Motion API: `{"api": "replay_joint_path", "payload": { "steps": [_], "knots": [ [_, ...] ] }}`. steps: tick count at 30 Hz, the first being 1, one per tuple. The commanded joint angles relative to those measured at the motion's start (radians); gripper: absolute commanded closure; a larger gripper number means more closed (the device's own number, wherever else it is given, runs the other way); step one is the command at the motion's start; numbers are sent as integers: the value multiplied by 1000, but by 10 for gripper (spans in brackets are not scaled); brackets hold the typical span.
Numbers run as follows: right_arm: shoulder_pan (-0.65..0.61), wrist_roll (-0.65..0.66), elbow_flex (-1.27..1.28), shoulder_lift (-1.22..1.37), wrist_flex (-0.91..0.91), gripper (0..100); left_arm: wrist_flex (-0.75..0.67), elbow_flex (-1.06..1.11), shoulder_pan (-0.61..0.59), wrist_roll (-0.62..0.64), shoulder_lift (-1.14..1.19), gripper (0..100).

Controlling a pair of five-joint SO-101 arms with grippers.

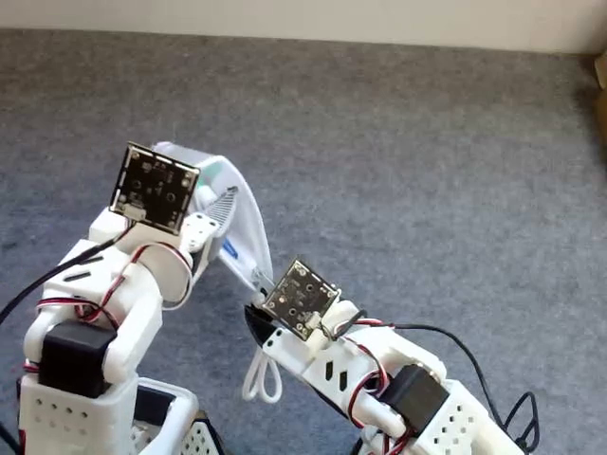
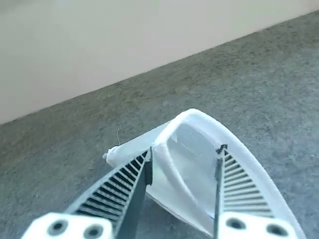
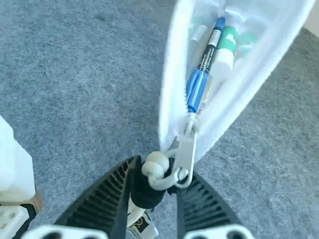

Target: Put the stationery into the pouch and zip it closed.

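Stationery [image 3: 227,47], a blue pen [image 3: 197,89] among it, sat inside a white pouch [image 1: 248,223] held off the grey counter [image 1: 427,142] between the two arms, its mouth not yet zipped along most of its length. The left hand [image 2: 184,150] stood fairly wide, its ribbed fingers [image 2: 124,184] on either side of one end of the pouch but not yet gripping it there. At the other end, the right hand [image 3: 157,172] had narrowed onto the zip pull [image 3: 185,149], pinching the dark tab beneath its white bead, with the metal slider sitting at the near end of the zip. From above, a white cord loop [image 1: 263,379] hung below the right arm's wrist, close to the counter.
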Motion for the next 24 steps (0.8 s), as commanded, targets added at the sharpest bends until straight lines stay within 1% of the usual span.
{"api": "replay_joint_path", "payload": {
  "steps": [1, 11, 19, 21, 24],
  "knots": [
    [8, 8, -10, -18, -41, 993, -15, -10, 64, -8, -2, 789],
    [12, 8, -10, -18, -41, 993, -15, -16, 157, -6, -2, 793],
    [13, 8, -8, -18, -41, 993, -11, -68, 153, -8, -12, 793],
    [13, 8, -8, -18, -41, 993, 20, -107, 151, -8, -12, 793],
    [18, 8, -10, -18, -36, 993, 55, -145, 105, -8, -5, 793]
  ]
}}
